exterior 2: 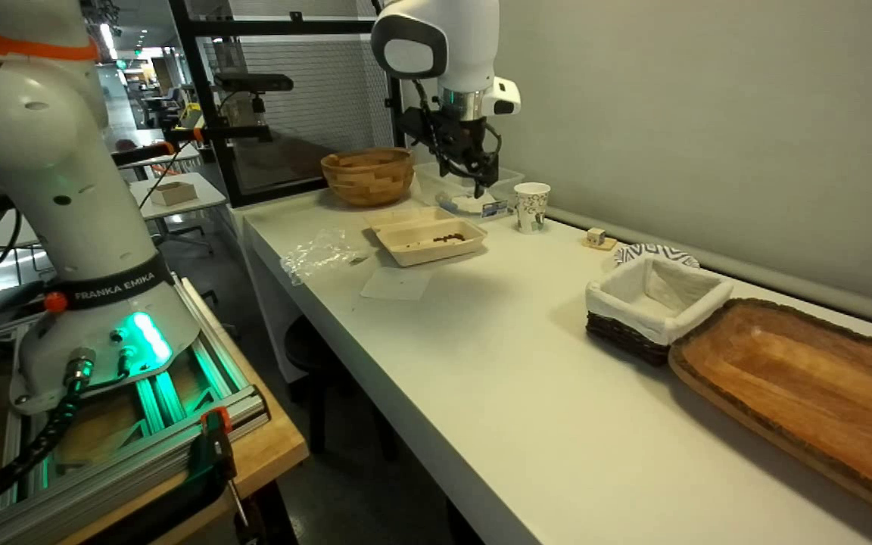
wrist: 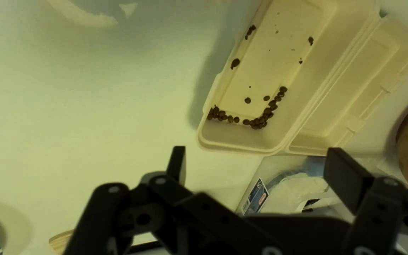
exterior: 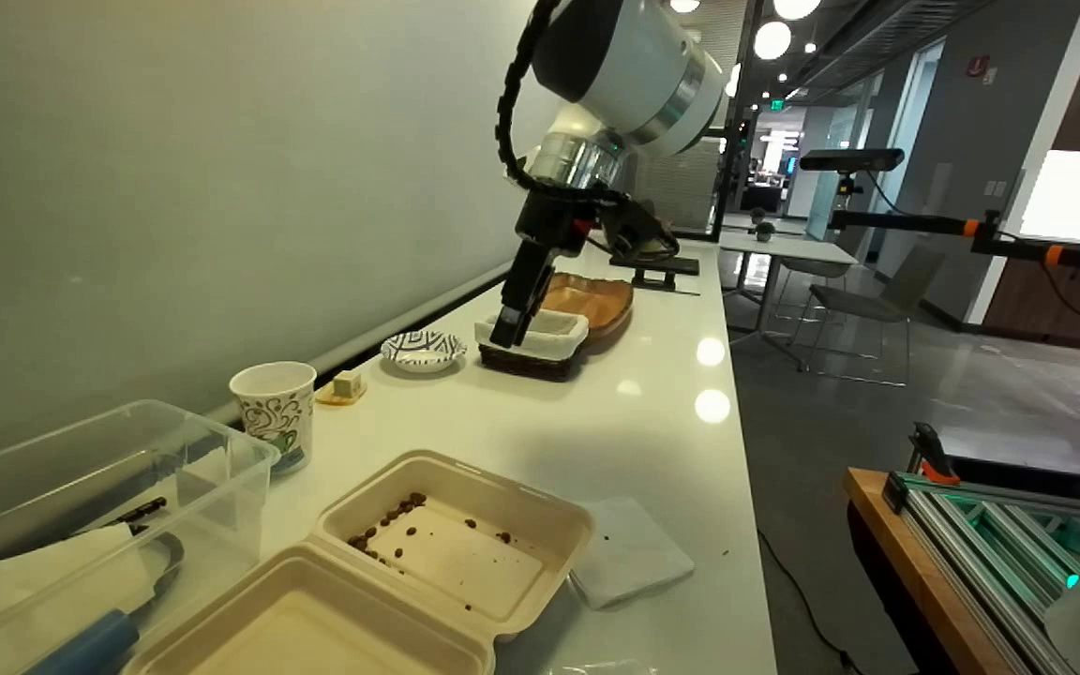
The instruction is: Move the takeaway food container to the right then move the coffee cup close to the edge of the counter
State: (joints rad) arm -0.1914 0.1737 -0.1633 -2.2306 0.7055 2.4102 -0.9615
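The beige takeaway food container (exterior: 502, 577) lies open on the white counter (exterior: 643, 441), with dark beans or crumbs in one half; it also shows in an exterior view (exterior 2: 436, 256) and in the wrist view (wrist: 239, 140). The white patterned coffee cup (exterior: 276, 412) stands upright beside the clear tub near the wall; it also shows in an exterior view (exterior 2: 531, 208). In the wrist view I cannot make out the cup; the gripper may hide it. My gripper (wrist: 260, 161) is open and empty, above the counter in both exterior views (exterior: 508, 333) (exterior 2: 486, 185), apart from container and cup.
A clear plastic tub (exterior: 231, 506) adjoins the container. A napkin (exterior: 634, 553) and a crinkled plastic bag (exterior 2: 322, 253) lie near the front edge. A patterned bowl (exterior: 423, 352), lined basket (exterior 2: 655, 303), wooden tray (exterior 2: 799, 371), wooden bowl (exterior 2: 368, 178) and small block (exterior 2: 596, 235) also stand here.
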